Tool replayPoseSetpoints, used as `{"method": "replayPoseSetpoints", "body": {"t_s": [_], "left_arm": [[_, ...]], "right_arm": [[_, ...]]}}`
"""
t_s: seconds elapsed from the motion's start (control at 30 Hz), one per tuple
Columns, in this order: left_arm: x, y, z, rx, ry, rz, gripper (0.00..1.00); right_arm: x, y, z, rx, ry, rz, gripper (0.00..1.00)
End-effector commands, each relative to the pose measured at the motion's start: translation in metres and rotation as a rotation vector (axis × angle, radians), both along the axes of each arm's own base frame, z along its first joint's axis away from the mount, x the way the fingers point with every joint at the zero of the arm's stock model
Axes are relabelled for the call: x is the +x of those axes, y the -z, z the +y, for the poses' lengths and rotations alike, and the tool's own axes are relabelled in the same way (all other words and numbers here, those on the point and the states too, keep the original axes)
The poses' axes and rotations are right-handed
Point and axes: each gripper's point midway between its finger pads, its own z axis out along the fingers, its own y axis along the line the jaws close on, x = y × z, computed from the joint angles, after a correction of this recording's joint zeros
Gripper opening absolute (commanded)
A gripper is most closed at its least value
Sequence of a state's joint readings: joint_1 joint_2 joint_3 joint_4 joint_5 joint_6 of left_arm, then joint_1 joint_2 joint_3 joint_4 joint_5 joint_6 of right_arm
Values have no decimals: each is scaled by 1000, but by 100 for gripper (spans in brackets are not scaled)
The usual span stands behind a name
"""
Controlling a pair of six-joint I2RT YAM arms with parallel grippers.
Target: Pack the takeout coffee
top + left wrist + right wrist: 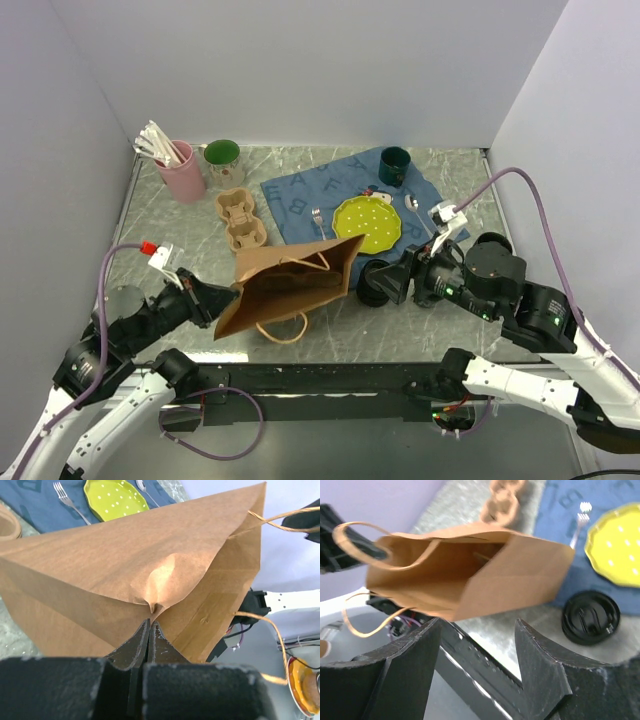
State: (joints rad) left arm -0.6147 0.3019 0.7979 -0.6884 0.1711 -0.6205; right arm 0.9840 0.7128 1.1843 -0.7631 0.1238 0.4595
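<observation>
While the left claw (150, 625) is closed flat on a pinched fold of the brown paper bag (290, 285), the right claw (479, 625) stands wide with nothing between its fingers. The bag is held in the air above the desk (350, 335) and extends ahead of the left claw. Its open mouth, fitted with twine handles (357, 540), is turned upward, so part of the interior shows in the right wrist view. One takeout coffee cup (373, 285) stands upright on the desk with its black lid on. It sits just ahead of the right claw and slightly off to that claw's right side, between the claw and the bag, and outside the bag. Whether the cup touches the bag cannot be told. Farther ahead of the right claw, a yellow-green plate (367, 222) and a fork (318, 217) lie on a blue cloth (295, 190). A tan cup carrier (240, 220) sits beyond the bag from the left claw.
</observation>
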Motion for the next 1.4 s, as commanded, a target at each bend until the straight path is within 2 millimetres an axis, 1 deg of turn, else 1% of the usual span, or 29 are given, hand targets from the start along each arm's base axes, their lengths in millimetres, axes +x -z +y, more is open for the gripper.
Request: {"method": "replayPoseSetpoints", "body": {"t_s": [0.0, 0.03, 0.1, 0.23, 0.3, 0.33, 0.4, 0.47, 0.5, 0.53, 0.57, 0.7, 0.77, 0.83, 0.97, 1.1, 1.17, 1.2, 1.27, 1.37], "left_arm": [[-11, 12, 5, 34, 23, 8, 1], [-12, 11, 6, 35, 24, 7, 1], [-15, 12, 7, 44, 29, 13, 1], [-16, 13, 9, 42, 24, 17, 1], [-20, 11, 9, 25, 28, 18, 1], [-21, 13, 10, 16, 27, 30, 1], [-25, 14, 12, 5, 23, 33, 1], [-27, 16, 15, -2, 13, 41, 1], [-28, 15, 16, -7, 9, 32, 1], [-28, 15, 18, -7, 3, 30, 1], [-28, 16, 18, -5, 1, 32, 1], [-30, 18, 14, -4, 25, 43, 1], [-32, 19, 12, -12, 38, 50, 1], [-32, 22, 11, -13, 41, 58, 1], [-33, 26, 14, -1, 31, 57, 1], [-33, 26, 14, 8, 36, 58, 1], [-31, 24, 14, 9, 33, 59, 1], [-30, 24, 14, 8, 25, 58, 1], [-28, 21, 14, 6, 19, 55, 1], [-26, 16, 13, -2, 12, 58, 1]], "right_arm": [[-1, 28, -21, -118, 85, 97, 68], [1, 32, -24, -124, 121, 117, 68], [2, 41, -24, -145, 133, 140, 68], [4, 45, -17, -139, 137, 170, 68], [7, 46, -20, -135, 169, 169, 69], [9, 51, -23, -143, 188, 173, 69], [11, 53, -27, -141, 224, 175, 68], [12, 55, -26, -135, 222, 176, 66], [9, 56, -20, -144, 180, 176, 66], [7, 54, -15, -141, 148, 172, 66], [5, 50, -6, -125, 105, 163, 66], [-8, 48, 22, -132, -58, 184, 69], [-9, 46, 29, -138, -85, 184, 71], [-10, 42, 36, -147, -97, 176, 72], [-7, 35, 45, -169, -55, 173, 74], [-6, 32, 57, -146, -1, 214, 75], [-8, 27, 62, -110, 5, 207, 75], [-9, 30, 63, -107, 6, 205, 75], [-9, 31, 64, -87, 21, 217, 74], [-13, 40, 64, -111, 28, 246, 75]]}}
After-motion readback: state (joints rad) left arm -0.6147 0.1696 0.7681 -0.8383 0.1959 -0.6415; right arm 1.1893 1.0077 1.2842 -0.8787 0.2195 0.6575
